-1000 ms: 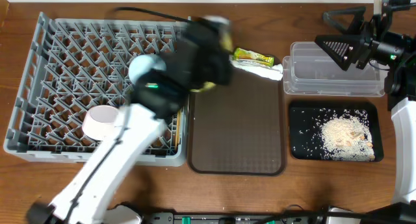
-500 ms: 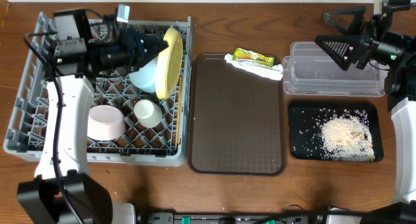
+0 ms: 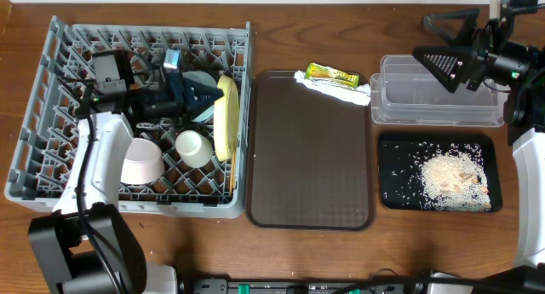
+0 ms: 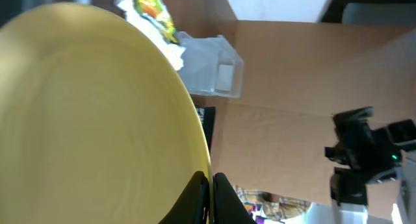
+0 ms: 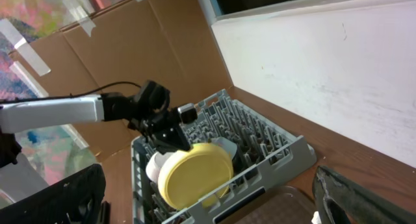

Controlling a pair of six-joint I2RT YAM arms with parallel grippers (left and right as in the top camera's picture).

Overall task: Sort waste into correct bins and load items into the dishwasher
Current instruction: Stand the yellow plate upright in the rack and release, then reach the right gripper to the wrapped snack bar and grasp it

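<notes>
Overhead: Your left gripper (image 3: 203, 91) sits inside the grey dish rack (image 3: 51, 98), pinching the yellow plate (image 3: 224, 115) near its upper rim. The plate stands on edge along the rack's right side, immediately right of the gripper. A white cup (image 3: 194, 147) is just left of the plate's lower half, and a pale bowl (image 3: 140, 162) lies further left. The brown tray (image 3: 311, 149) on the tabletop (image 3: 341, 21) is mostly bare. A yellow-green wrapper (image 3: 332, 72) and a crumpled white napkin (image 3: 339, 89) lie at its far right corner. Your right gripper (image 3: 444, 43) hangs spread, holding nothing, above the clear plastic container (image 3: 438, 106). The black tray of rice (image 3: 436, 170) is just beside the container, on its near side.

Left wrist: The plate's face (image 4: 84, 120) fills the left of the frame. Both fingertips (image 4: 195, 195) are pressed on its rim at the bottom edge. Wrapper (image 4: 153, 6), napkin (image 4: 170, 52) and container (image 4: 211, 65) show beyond the rim.

Right wrist: You see the rack (image 5: 273, 143) from well apart, with the plate (image 5: 195, 175) upright in it. The left gripper (image 5: 166, 130) touches the plate's top left. The right gripper's own fingers (image 5: 364, 201) are wide apart at the frame's lower corners.
</notes>
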